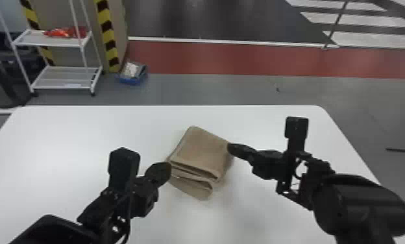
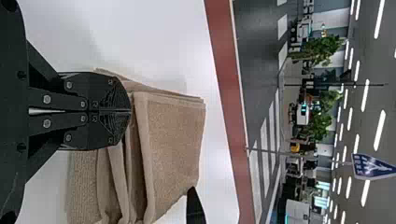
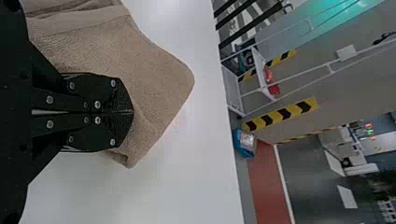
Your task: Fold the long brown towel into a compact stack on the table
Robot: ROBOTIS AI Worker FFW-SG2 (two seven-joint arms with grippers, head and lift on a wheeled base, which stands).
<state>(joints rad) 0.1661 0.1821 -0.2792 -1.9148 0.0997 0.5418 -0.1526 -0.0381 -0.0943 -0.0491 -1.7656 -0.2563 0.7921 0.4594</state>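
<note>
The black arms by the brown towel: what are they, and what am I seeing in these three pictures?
They are a robot's left arm and right arm. The head view looks forward and down from its head; the other two come from cameras on its wrists, turned sideways. On the white table lies the brown towel, folded in layers. The left gripper is at the towel's left side, the right gripper at its right. Both have their two flat fingers closed together. Whether either pinches any cloth, I cannot tell.
</note>
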